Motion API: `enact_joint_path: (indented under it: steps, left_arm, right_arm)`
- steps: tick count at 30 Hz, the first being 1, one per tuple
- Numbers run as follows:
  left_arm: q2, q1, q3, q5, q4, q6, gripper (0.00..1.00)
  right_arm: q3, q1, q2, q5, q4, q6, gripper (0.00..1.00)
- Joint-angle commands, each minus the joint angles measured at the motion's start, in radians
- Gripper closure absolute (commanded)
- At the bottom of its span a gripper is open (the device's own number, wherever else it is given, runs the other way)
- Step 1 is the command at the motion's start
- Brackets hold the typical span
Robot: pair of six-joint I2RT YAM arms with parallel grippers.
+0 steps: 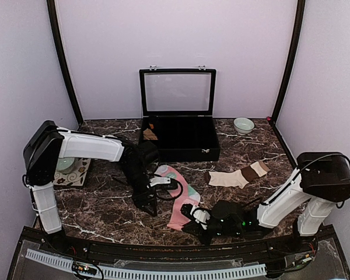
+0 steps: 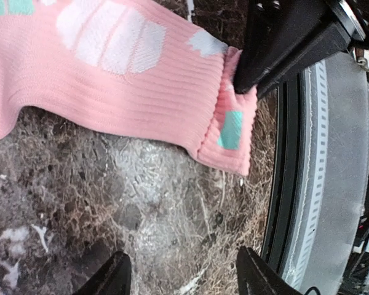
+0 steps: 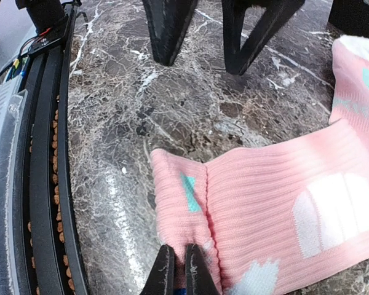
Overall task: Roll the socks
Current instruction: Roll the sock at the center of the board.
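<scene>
At the left edge of the marble bench (image 1: 105, 210), a patterned mat (image 1: 76, 173) is lying flat. The left jaws are standing wide with nothing between them, hanging over bare bench just left of the pink sock (image 1: 178, 213) and apart from it. That sock is stretching from mid-bench toward the near edge, with its near end folded over. The right jaws are pinching that folded end, narrow on the fabric. Farther right, the cream-beige sock (image 1: 236, 176) is lying flat, near the open black box (image 1: 186, 154).

Two socks (image 1: 178, 217) (image 1: 236, 176), two bowls (image 1: 243, 125) (image 1: 64, 164), one black case (image 1: 181, 154), one mat (image 1: 77, 175).
</scene>
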Motion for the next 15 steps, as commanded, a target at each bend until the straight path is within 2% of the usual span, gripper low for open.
enact_joint_path:
  steps: [1,3,7,15]
  left_arm:
    - [-0.17,-0.009,-0.088,-0.046,0.152,-0.007,0.38]
    - [-0.222,-0.011,-0.121,-0.013,0.19,0.006,0.37]
    - [-0.234,-0.061,-0.141,0.043,0.189,0.075,0.43]
    - [-0.154,-0.216,-0.115,-0.071,0.221,0.196,0.48]
  right_arm:
    - [-0.06,-0.043,0.027,-0.087,-0.18,0.123,1.0]
    - [-0.071,-0.064,0.031,-0.126,-0.165,0.161,1.0]
    - [-0.088,-0.125,0.045,-0.208,-0.149,0.241,1.0]
    - [-0.09,-0.225,0.11,-0.347,-0.129,0.376,1.0]
